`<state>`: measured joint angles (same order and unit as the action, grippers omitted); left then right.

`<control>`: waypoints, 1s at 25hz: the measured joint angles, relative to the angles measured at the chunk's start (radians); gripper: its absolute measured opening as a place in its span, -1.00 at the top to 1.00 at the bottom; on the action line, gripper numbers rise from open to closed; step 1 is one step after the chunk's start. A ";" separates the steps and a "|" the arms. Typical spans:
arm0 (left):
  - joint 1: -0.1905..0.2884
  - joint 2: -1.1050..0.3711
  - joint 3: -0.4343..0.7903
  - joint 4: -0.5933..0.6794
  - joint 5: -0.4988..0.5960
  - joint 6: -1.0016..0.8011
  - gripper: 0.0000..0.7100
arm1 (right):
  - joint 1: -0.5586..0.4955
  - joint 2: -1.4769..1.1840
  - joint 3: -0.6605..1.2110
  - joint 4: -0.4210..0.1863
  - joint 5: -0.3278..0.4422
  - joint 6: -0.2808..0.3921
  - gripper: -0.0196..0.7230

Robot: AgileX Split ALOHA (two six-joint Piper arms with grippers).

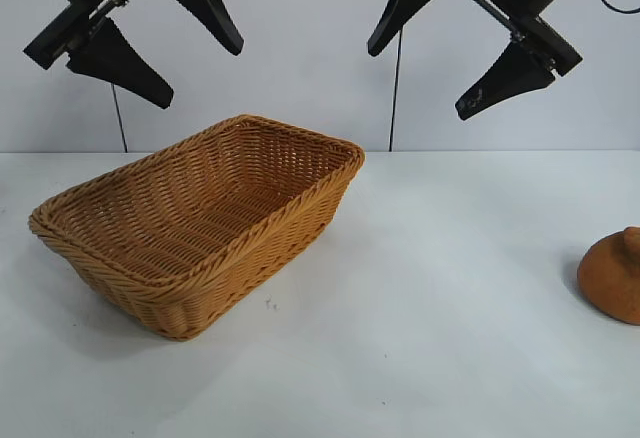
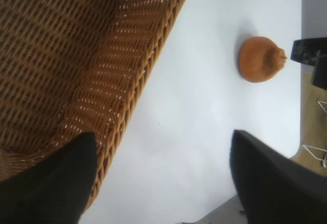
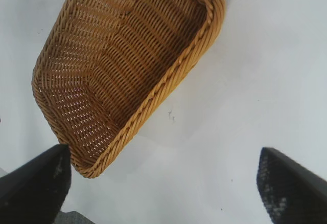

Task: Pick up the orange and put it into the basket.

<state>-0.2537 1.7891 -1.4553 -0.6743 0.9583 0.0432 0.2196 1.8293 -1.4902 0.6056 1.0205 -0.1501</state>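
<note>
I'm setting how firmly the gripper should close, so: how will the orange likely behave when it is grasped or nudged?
The orange has a matte, dull skin, so it probably won't slip much between the fingers. Its rounded body suggests it may roll if nudged sideways on the smooth white table. The knob on top makes its outline uneven, so a grip across the wider body seems safer.

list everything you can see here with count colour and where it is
basket: one, tan-brown woven wicker, on the table left of centre, nothing inside it
orange: one, dull orange-brown with a knob on top, on the table at the far right edge of the exterior view, well apart from the basket
table: one, white, under both things
wall: one, pale grey, behind the table
left gripper: one, black, raised above the basket's left end, open, holding nothing
right gripper: one, black, raised above the table right of the basket, open, holding nothing
</note>
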 joint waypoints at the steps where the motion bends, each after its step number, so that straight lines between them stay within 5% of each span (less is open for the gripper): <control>1: 0.000 0.000 0.000 0.000 -0.001 0.000 -0.46 | 0.000 0.000 0.000 0.000 0.000 0.000 -0.88; 25: 0.000 0.000 0.000 0.000 -0.005 0.000 -0.46 | 0.000 0.000 0.000 0.000 0.023 0.000 -0.88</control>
<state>-0.2537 1.7891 -1.4553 -0.6746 0.9533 0.0432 0.2196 1.8293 -1.4902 0.6054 1.0439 -0.1501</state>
